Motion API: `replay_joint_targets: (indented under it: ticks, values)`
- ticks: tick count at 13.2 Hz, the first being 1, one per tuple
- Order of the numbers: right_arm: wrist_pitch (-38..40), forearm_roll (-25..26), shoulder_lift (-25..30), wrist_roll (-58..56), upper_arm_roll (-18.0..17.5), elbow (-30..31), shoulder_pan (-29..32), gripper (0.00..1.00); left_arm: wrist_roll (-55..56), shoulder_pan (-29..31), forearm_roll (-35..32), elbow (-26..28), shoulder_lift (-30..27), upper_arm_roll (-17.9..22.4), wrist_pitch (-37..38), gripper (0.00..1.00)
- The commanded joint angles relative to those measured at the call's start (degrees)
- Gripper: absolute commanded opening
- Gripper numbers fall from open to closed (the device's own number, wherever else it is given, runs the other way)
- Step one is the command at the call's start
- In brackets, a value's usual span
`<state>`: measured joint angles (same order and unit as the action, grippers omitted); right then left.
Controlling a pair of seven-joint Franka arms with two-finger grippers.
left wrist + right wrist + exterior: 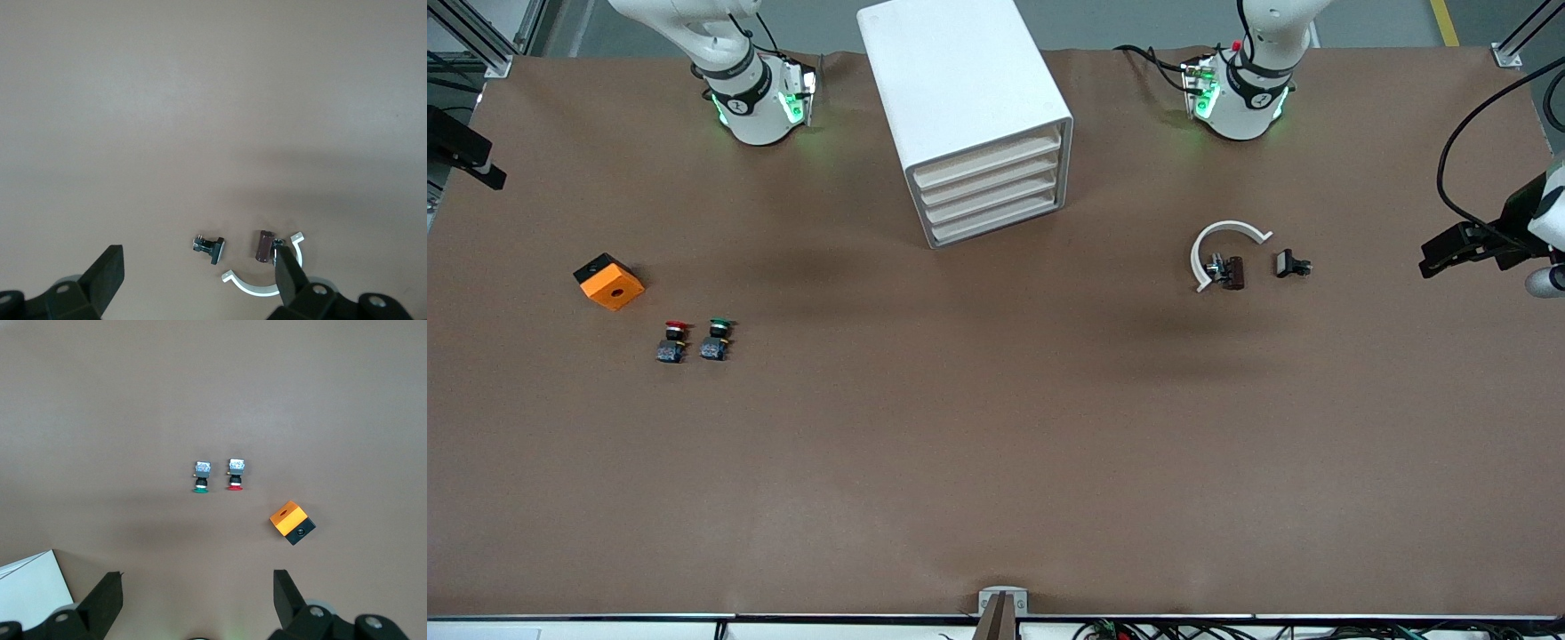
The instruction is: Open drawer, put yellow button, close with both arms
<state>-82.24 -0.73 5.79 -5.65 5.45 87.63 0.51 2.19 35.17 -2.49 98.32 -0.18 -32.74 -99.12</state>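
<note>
the white cabinet (pixel 960 80) stands at an angle between the 2 arm bases, all 4 drawers shut. pulling the top drawer (pixel 989 153) with 1 arm may drag the whole box. the left gripper (pixel 197 257) hangs with fingers spread wide over the white ring (pixel 1214 238), and the right gripper (pixel 198 574) does the same over the buttons. no yellow button shows, only an orange box (pixel 609 282), a red button (pixel 673 341) and a green button (pixel 716 339), so a wrong pick is likely.

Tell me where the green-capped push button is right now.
The green-capped push button lies on the brown table toward the right arm's end, right beside the red-capped push button, and nearer to the front camera than the orange-and-black box.
</note>
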Motion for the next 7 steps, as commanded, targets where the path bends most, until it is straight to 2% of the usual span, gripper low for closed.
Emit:
replay_joint_targets:
  ticks: [1, 2, 4, 7]
  values:
    - [0.5, 0.2, 0.7, -0.2, -0.3, 0.5, 0.2, 1.00, -0.7, -2.7, 1.0, -0.6, -0.3, 2.2, 0.3, 1.00]
    - [0.5, 0.2, 0.7, -0.2, -0.4, 0.4, 0.1, 1.00, -0.5, -5.4, 1.0, -0.6, -0.3, 4.7, 0.3, 1.00]
    - [0.4, 0.2, 0.8, -0.2, -0.3, 0.3, 0.3, 1.00, -0.3, -14.2, 0.9, -0.5, -0.3, 13.5, 0.8, 1.00]
    - [0.5, 0.3, 0.7, -0.2, -0.4, 0.3, 0.0, 1.00, 0.1, -24.6, 0.9, -0.5, -0.3, 23.0, 1.1, 1.00]
